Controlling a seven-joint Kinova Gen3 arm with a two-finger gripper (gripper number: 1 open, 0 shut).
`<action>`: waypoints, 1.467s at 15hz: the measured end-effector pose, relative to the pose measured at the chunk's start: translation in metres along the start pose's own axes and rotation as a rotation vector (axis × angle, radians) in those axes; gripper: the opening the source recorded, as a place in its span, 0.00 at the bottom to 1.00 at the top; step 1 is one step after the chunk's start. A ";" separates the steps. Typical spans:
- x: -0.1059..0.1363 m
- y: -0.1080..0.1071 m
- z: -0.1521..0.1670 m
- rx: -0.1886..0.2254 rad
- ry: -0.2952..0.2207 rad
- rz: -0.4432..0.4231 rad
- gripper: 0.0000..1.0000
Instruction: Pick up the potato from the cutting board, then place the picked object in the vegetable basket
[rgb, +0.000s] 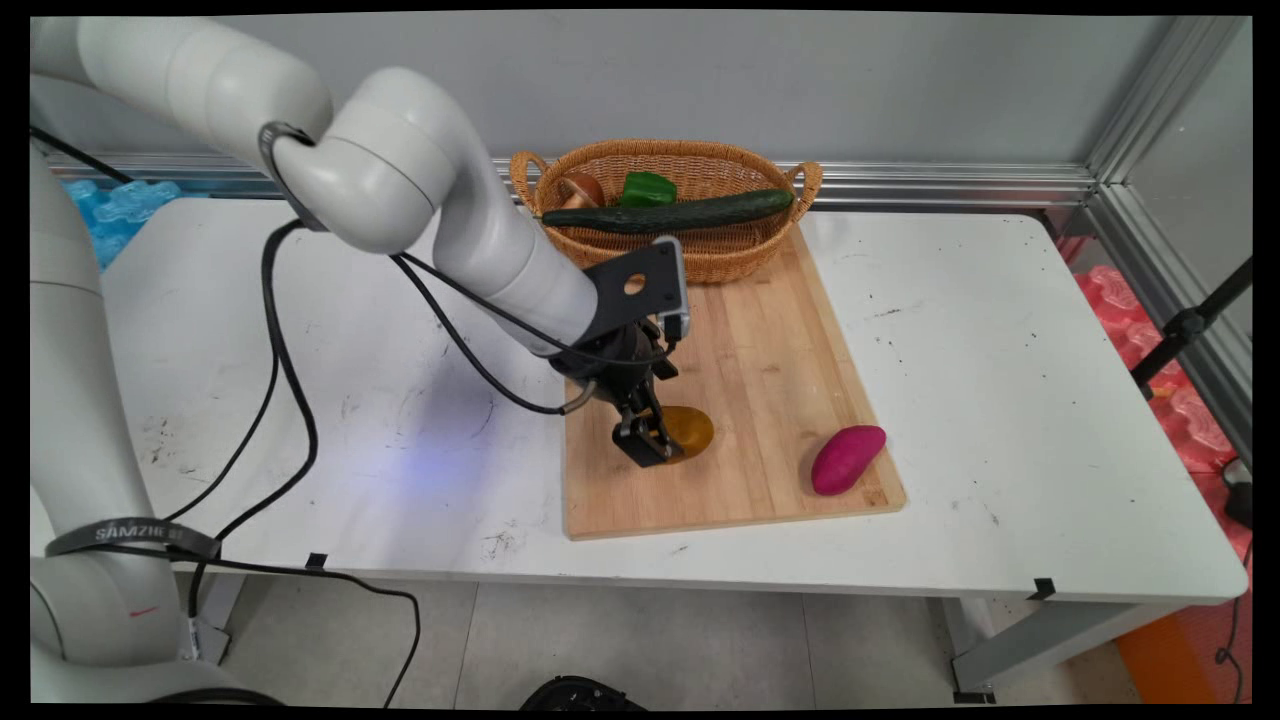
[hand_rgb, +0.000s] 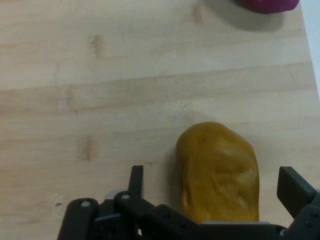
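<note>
Potato (hand_rgb: 218, 172), a yellow-brown one, lies on the wooden cutting board (rgb: 760, 350), toward the board's near-left part, and the black gripper (rgb: 655, 447) is down right over it. In the hand view the two fingers (hand_rgb: 295, 189) stand well apart, one on each side of the potato, with wood showing between the left one and the potato's skin; whether the right one touches it I cannot tell. Nothing is clamped: the jaws are spread wide around the potato, which rests on the board.

At about three o'clock from the potato, near the board's near-right corner, lies a purple sweet potato (rgb: 847, 459), well apart from the gripper and slanting on the wood. The board itself sits on the white table (rgb: 1000, 400), running from the near side away toward the wall.

At roughly twelve o'clock from the gripper, at the board's far end, stands a wicker basket (rgb: 720, 255) with two handles. A long dark cucumber (rgb: 668, 213) lies across it from rim to rim. Behind the cucumber sit a green pepper (rgb: 646, 188) and, at its nine o'clock, a brown mushroom (rgb: 582, 189).
</note>
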 end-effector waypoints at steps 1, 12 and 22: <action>-0.001 0.001 0.004 -0.002 0.000 -0.004 1.00; -0.003 -0.002 0.033 -0.012 0.003 -0.050 0.00; 0.032 -0.027 -0.010 -0.029 0.053 -0.028 0.00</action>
